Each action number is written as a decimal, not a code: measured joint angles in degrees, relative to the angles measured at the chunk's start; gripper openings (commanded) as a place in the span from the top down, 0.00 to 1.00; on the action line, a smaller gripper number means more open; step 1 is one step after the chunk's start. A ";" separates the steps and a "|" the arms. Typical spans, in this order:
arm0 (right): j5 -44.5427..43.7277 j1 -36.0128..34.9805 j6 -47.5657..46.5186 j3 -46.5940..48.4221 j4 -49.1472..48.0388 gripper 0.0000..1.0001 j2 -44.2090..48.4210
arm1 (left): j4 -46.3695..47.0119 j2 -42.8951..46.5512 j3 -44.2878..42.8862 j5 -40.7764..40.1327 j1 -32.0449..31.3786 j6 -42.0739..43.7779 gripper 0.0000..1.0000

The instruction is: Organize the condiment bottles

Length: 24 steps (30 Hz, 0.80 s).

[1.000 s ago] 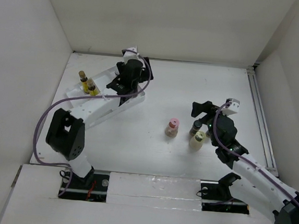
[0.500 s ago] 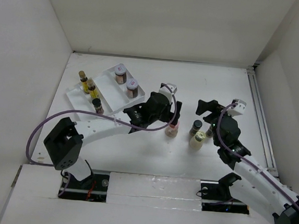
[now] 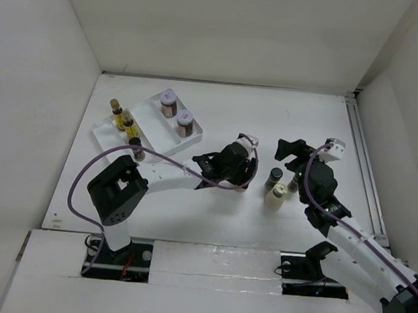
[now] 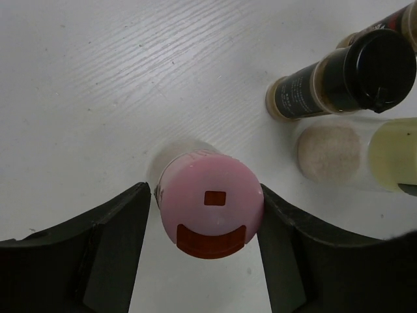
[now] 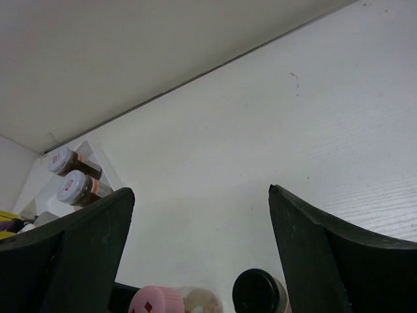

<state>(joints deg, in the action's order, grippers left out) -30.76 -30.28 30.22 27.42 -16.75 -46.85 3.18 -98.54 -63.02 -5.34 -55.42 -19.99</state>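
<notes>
White-walled enclosure, white worktop [image 3: 190, 206]. Nearest the arm bases, right of centre, a loose cluster stands on the worktop: a cream-capped bottle [image 3: 276, 195], and just behind it a dark-capped jar [image 3: 274, 178]. Beside them there looks to be one more small bottle [image 3: 293, 184], partly hidden by the right arm. Just left of the cluster is the left end effector [image 3: 241, 167]. In the left wrist view it straddles the pink-capped bottle [image 4: 210, 203], upright on the worktop, with a finger [image 4: 98, 251] close on each side of the cap. Cannot tell if they press it or only bracket it. From the top view this bottle is hidden under the arm. The right end effector [image 3: 290, 150] hovers just beyond the cluster, spread wide and holding nothing, as the right wrist view confirms. Far left sits the white divided tray [image 3: 196, 133]. One compartment holds two slim yellow-labelled bottles [image 3: 121, 116] with a small dark jar [image 3: 136, 149] in line. Another holds two brown jars with silvery lids [image 3: 176, 112]. Progress judgement: five items in the tray, so roughly half or a bit more is done. Left to do: the pink-capped bottle, apparently the one in hand, then the cluster of two or three.
</notes>
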 measured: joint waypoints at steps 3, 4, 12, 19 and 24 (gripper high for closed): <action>0.83 0.13 0.00 0.00 0.00 0.11 -0.02 | 0.04 -0.42 -0.57 -0.81 -0.11 0.13 0.54; 1.16 0.22 0.00 0.00 0.00 0.11 -0.02 | 0.04 -0.42 -0.79 -1.33 -0.11 0.04 0.54; 3.78 0.22 0.09 0.09 0.00 0.11 -0.24 | -0.94 0.11 -5.20 -10.51 1.73 -0.39 0.56; 5.79 0.22 0.28 0.22 -0.02 0.12 -0.87 | 2.40 6.99 -9.77 -20.20 17.33 -3.13 0.58; 7.30 0.22 0.28 0.39 -0.04 0.12 -1.57 | 5.60 13.68 -8.57 -24.50 32.85 -6.05 0.56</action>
<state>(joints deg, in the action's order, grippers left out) -23.46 -30.06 30.50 27.81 -16.80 -48.42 8.78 -84.86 -71.59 -29.85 -22.57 -26.04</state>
